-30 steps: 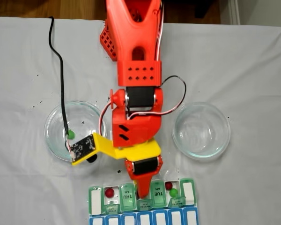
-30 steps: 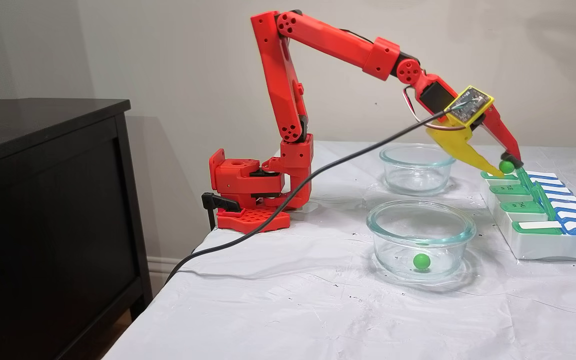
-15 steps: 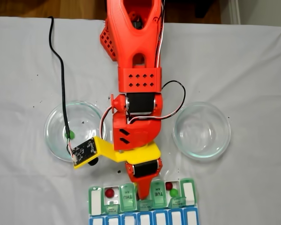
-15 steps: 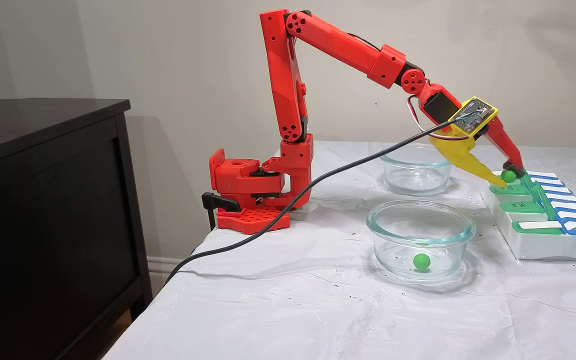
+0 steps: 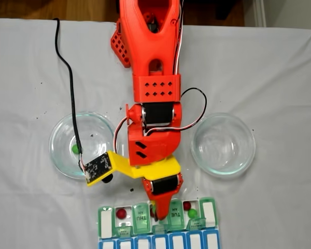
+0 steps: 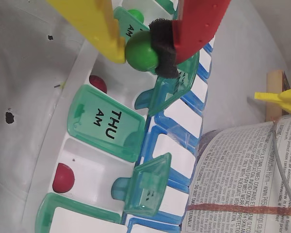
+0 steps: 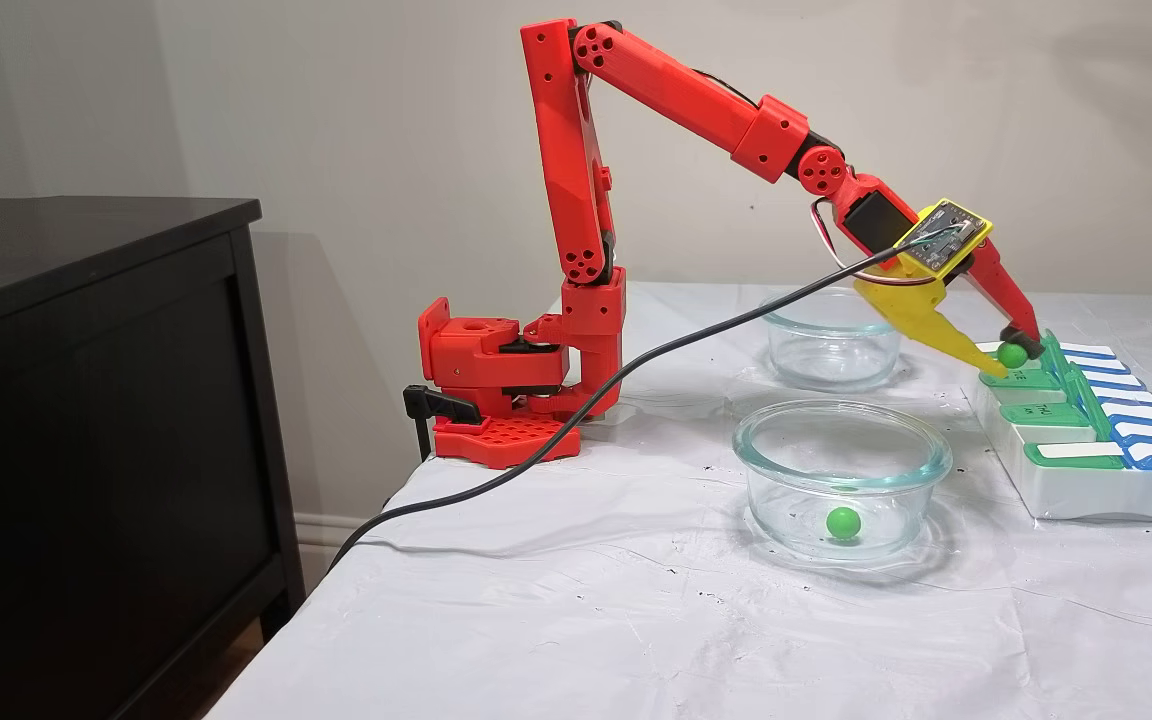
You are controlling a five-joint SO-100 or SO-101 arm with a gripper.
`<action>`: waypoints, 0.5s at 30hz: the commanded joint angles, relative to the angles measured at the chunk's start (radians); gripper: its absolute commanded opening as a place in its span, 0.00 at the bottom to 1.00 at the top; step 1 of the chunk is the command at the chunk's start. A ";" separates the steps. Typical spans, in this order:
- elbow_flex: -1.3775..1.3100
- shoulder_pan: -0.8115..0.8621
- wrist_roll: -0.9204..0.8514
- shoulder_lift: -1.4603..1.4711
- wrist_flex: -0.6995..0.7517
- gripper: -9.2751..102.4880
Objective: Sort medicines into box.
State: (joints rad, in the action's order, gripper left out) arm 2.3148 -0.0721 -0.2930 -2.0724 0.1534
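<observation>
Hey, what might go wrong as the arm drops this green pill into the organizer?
The hand pinches the round green pill only at its sides, so it may slip early. Below it an upright open lid crowds the open compartment holding a red pill; the ball could bounce off that lid or off the closed THU lid.

The shut green lid [image 6: 105,127] on the pill box [image 6: 70,87] says "THU AM" in black letters. In a fixed view, the lid at its 3 o'clock [image 5: 175,213] says "TUE AM". The printed page [image 6: 242,184] has words too small to read
</observation>
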 commanded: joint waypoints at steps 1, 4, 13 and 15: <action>-0.028 -0.003 -0.009 0.017 -0.064 0.08; -0.041 0.003 -0.005 0.060 -0.078 0.08; -0.080 0.026 -0.009 0.169 -0.153 0.08; -0.086 0.026 -0.011 0.166 -0.149 0.08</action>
State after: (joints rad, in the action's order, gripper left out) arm 2.3025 -0.0552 -0.2930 -1.8899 0.0261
